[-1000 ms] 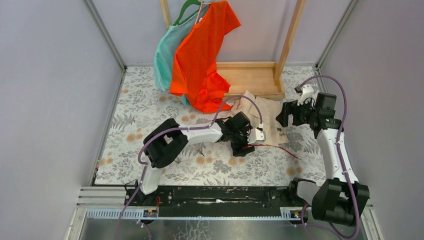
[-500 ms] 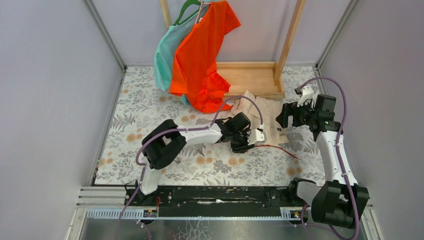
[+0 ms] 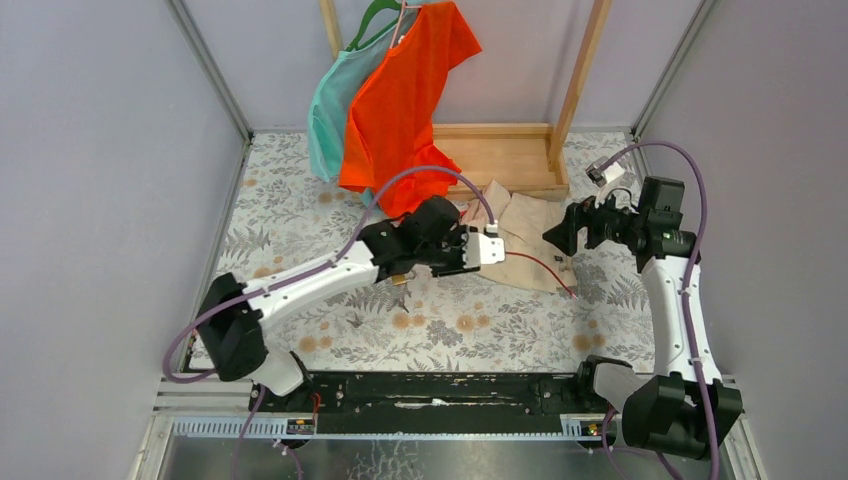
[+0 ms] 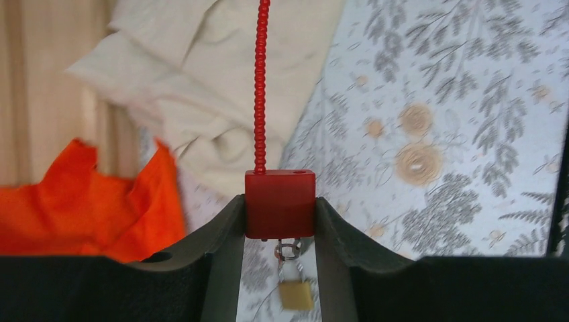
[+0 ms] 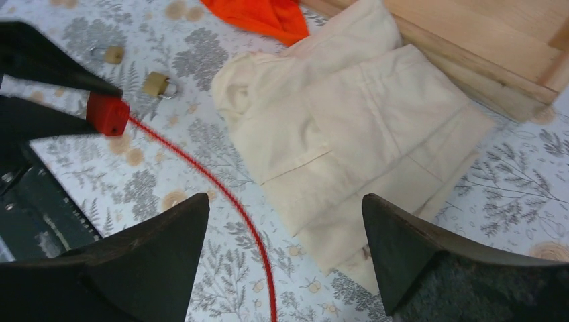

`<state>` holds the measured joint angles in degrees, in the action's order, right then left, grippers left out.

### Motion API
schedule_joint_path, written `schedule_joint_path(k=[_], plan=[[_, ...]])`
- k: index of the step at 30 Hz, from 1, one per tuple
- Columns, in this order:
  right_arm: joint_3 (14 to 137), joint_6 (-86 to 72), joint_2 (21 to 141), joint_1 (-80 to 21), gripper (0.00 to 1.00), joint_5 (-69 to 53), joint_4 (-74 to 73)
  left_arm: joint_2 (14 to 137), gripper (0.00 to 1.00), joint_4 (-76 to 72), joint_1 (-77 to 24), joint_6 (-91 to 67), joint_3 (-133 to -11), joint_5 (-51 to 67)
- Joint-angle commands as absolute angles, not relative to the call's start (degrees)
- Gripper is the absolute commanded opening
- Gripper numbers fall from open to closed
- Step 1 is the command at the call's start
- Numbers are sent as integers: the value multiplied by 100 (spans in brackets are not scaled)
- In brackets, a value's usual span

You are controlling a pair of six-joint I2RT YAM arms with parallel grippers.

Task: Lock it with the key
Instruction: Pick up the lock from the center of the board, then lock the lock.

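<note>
Within the last second our left gripper [image 4: 280,213] has swung left and lifted off the desk [image 3: 300,210]. It is clenched on the red lock [image 4: 280,198], which is now held in the air. A ring and brass piece [image 4: 295,294] show beneath the lock; this is a brass padlock lying on the desk. The red cable [image 4: 259,87] trails away beside the cream cloth [image 5: 349,114]. Farther right, our right gripper [image 5: 280,201] has risen, spread wide and empty, so we judge the key still needs turning.

Grey walls [image 3: 100,150] enclose a floral-patterned tabletop [image 3: 500,330]; a wooden rack [image 3: 505,155] stands behind.
</note>
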<state>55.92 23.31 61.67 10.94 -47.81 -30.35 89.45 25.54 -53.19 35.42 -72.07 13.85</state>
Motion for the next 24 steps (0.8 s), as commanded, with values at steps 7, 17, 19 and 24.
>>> schedule_joint_path(k=[7, 17, 19, 24], plan=[[6241, 2738, 6317, 1046, 95, -6122, -4095, 7930, 0, 3207, -4860, 4030, -7376, 179], [6329, 2682, 6708, 600, 89, -5594, -4294, 7656, 0, 3445, -4843, 4098, -7429, 75], [6352, 2679, 6811, 293, 87, -5314, -4288, 7655, 0, 3445, -4845, 4072, -7448, 161], [6388, 2638, 7188, -32, 77, -5068, -4190, 7631, 0, 3445, -4843, 4018, -7485, 267]])
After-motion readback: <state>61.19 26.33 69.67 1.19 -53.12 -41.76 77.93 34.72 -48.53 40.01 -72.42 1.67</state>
